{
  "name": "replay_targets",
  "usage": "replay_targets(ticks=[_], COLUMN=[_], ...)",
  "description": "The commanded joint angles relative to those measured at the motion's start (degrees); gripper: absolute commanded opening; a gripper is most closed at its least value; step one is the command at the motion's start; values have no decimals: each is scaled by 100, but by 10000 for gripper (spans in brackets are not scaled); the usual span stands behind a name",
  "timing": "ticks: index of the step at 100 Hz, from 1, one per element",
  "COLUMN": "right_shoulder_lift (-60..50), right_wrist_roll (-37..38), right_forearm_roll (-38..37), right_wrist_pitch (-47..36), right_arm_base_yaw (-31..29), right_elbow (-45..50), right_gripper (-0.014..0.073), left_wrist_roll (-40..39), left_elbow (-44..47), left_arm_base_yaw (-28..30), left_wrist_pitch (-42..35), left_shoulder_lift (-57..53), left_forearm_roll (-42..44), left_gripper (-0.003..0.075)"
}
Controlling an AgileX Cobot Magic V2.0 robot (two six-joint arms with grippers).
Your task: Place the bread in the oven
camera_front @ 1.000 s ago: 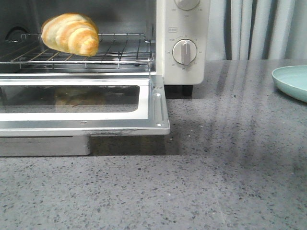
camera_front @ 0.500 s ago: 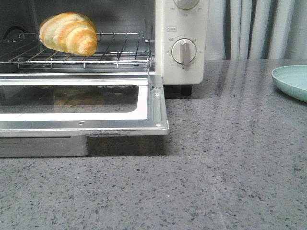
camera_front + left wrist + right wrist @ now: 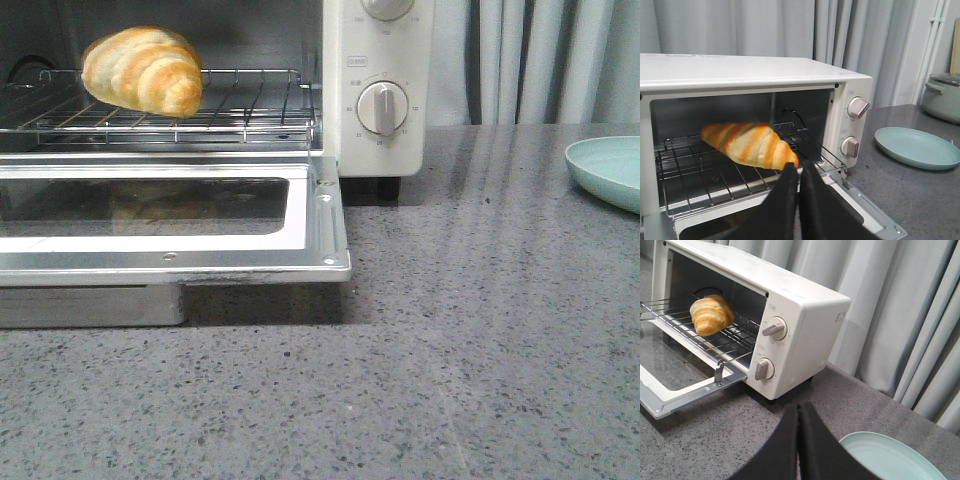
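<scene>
The bread [image 3: 142, 69] lies on the wire rack [image 3: 230, 112] inside the oven [image 3: 790, 315] with the door [image 3: 200, 225] down, and both the left pincer [image 3: 799, 172] and right pincer [image 3: 798, 412] are closed and empty, so swinging the door up carelessly could jolt the rack and roll the bread forward.

Plate [image 3: 607, 170]: I'm seeing it lying pale green at the counter's right edge.
Counter [image 3: 450, 350]: I'm seeing speckled grey stone.
Curtain [image 3: 545, 60]: I'm seeing it hanging grey behind.
Pot [image 3: 943, 96]: I'm seeing it sitting lidded, far corner.

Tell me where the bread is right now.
In the front view the bread lies on the wire rack inside the open oven, toward the left.
</scene>
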Motion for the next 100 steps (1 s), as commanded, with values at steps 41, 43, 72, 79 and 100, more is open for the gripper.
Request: replay_targets(ticks=[41, 43, 72, 79, 100], right_shoulder_lift=[67, 67, 67, 67, 67], right_wrist_roll=[-8, -8, -8, -8, -8], right_forearm_roll=[-244, -244, -244, -244, -244], right_wrist_pitch=[-424, -424, -424, -424, -424], right_arm_base_yaw=[-20, -20, -20, -20, -20], right_elbow=[-137, -137, -137, -137, -137], right_gripper=[-69, -69, -69, -69, -69], left_wrist_roll=[-41, -39, -2538, -3219, -3149], left_elbow=[-56, -55, 1177, 1688, 2481], left_arm_base_yaw=[-23, -23, -23, -23, 170], left_wrist_pitch=[-415, -415, -1532, -2261, -2643], left_shoulder_lift=[78, 78, 35, 23, -335], left_forearm_roll=[-115, -21, 2687, 3232, 3218], left_gripper=[-21, -21, -21, -21, -21])
